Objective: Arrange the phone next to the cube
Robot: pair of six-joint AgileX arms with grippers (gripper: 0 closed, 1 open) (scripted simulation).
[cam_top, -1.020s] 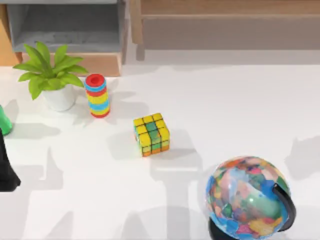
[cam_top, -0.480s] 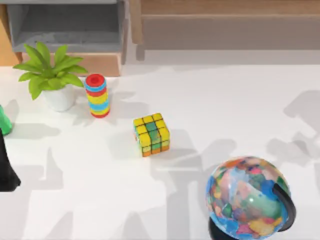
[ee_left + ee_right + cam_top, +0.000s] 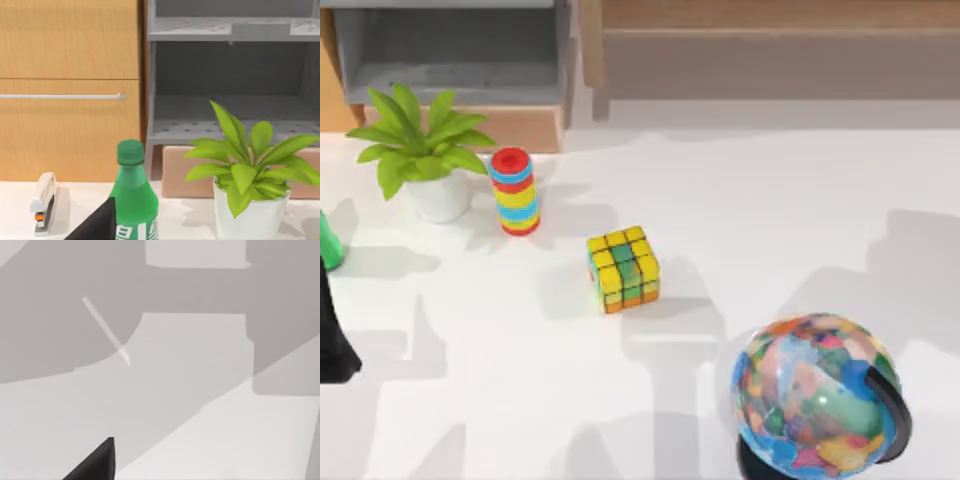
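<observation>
The cube (image 3: pixel 623 268), with yellow, green and orange squares and black grid lines, sits near the middle of the white table (image 3: pixel 800 200). The phone is out of view. A dark part of my left arm (image 3: pixel 332 340) rests at the table's left edge, well to the left of the cube. In the left wrist view a dark tip of my left gripper (image 3: pixel 96 225) points toward a green bottle (image 3: pixel 132 200). The right wrist view has a dark tip of my right gripper (image 3: pixel 95 462) over bare white table crossed by grey shadows.
A striped ring stack (image 3: pixel 513 190) and a potted plant (image 3: pixel 420 155) stand at the back left. A globe (image 3: pixel 820 395) occupies the front right. The green bottle (image 3: pixel 328 242) is at the left edge, with a stapler (image 3: pixel 42 202) beside it. A grey shelf (image 3: pixel 450 50) lines the back.
The large shadow on the table's right side has shifted and grown. The cube, the other objects and the left arm have stayed put.
</observation>
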